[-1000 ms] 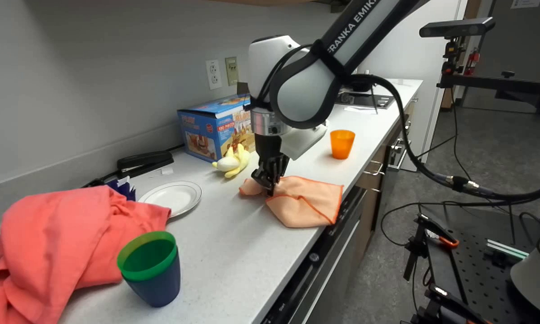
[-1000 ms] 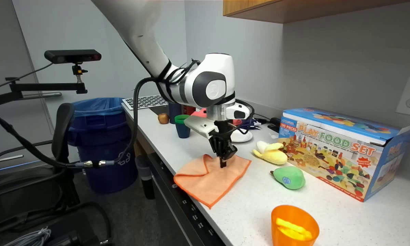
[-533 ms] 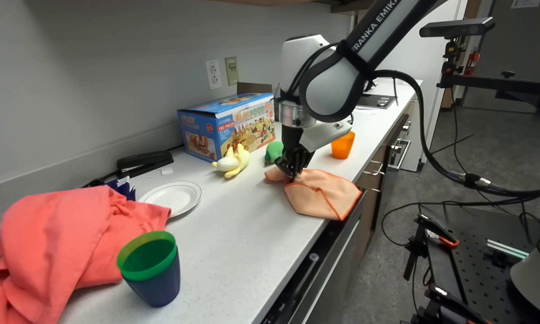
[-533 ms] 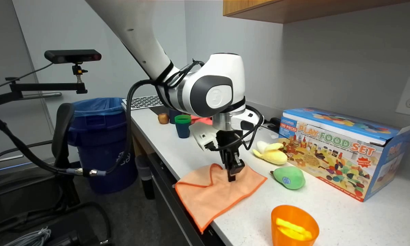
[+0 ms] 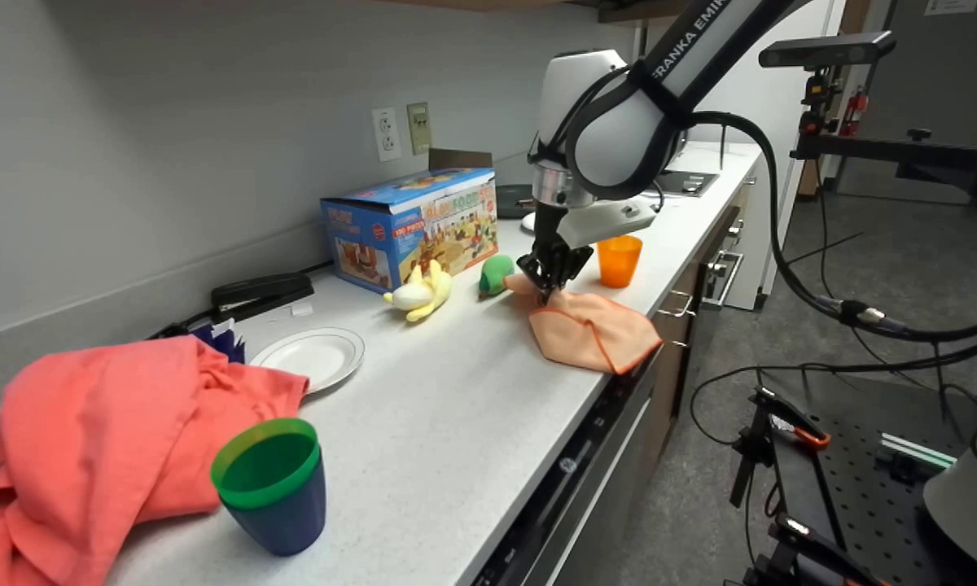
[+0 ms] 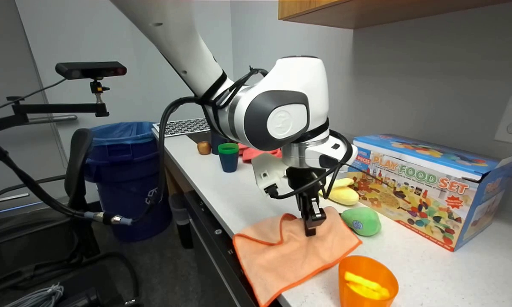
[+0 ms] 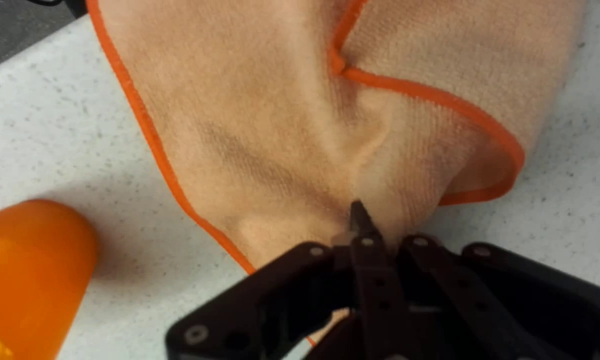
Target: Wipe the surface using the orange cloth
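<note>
The orange cloth [image 5: 594, 332] lies rumpled on the light grey-white countertop surface [image 5: 423, 456]. In an exterior view its near corner [image 6: 269, 285] reaches over the counter's front edge. My gripper [image 5: 544, 296] points down at the cloth's middle, low over the counter. In the wrist view the gripper [image 7: 374, 220] is shut on a bunched fold of the cloth [image 7: 260, 125]. One dark fingertip shows against the fold; the other is hidden by cloth. The cloth spreads out on both sides of the fingers and touches the counter.
The orange cup [image 6: 367, 281] with yellow pieces stands close beside the cloth. The green pear [image 6: 362, 221] is at the cloth's far edge. The yellow banana [image 5: 419, 291], play food box [image 5: 407, 232], white plate [image 5: 313, 358], stacked cups [image 5: 277, 496] and salmon-pink cloth [image 5: 114, 456] are also on the counter.
My gripper has dragged the orange cloth along the counter, away from the stacked cups and toward the orange cup and green pear. The cloth stays in the grip.
</note>
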Available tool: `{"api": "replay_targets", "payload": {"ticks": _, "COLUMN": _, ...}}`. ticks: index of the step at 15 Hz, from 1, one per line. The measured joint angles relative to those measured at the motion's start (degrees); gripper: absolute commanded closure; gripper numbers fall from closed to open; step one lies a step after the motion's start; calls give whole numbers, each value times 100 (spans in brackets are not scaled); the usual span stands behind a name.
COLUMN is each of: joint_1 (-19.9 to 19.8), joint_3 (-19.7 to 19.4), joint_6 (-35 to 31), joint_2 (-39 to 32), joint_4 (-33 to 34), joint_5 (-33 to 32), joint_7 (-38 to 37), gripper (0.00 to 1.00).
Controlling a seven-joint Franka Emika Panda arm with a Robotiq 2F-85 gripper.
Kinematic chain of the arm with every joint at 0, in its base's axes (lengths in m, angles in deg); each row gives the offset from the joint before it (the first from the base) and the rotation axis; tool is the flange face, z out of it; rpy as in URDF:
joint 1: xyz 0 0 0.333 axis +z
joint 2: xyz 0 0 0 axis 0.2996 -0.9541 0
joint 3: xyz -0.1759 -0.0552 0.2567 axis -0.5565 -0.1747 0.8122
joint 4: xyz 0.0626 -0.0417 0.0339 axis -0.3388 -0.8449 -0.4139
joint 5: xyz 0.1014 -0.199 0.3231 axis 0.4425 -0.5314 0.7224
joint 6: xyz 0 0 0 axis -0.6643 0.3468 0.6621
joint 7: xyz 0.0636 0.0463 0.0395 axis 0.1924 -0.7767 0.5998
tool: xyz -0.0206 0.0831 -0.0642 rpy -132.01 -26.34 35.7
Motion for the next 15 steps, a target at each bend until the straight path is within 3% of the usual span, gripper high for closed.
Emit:
{"api": "replay_targets", "payload": {"ticks": 5, "joint_1": 8, "joint_3": 97, "joint_6": -26, "joint_2": -81, "joint_4": 444, "joint_5": -127, "joint_7": 6, "gripper": 98}}
{"api": "replay_targets", "payload": {"ticks": 12, "joint_1": 339, "joint_3": 708, "joint_6": -20, "joint_2": -909, "joint_4": 1894, "joint_5": -197, "joint_7": 327, "gripper": 98}}
{"api": "replay_targets", "payload": {"ticks": 15, "joint_1": 374, "joint_3": 959, "joint_6": 22, "joint_2": -1288, "joint_4": 2150, "joint_5": -86, "joint_7": 710, "gripper": 98}}
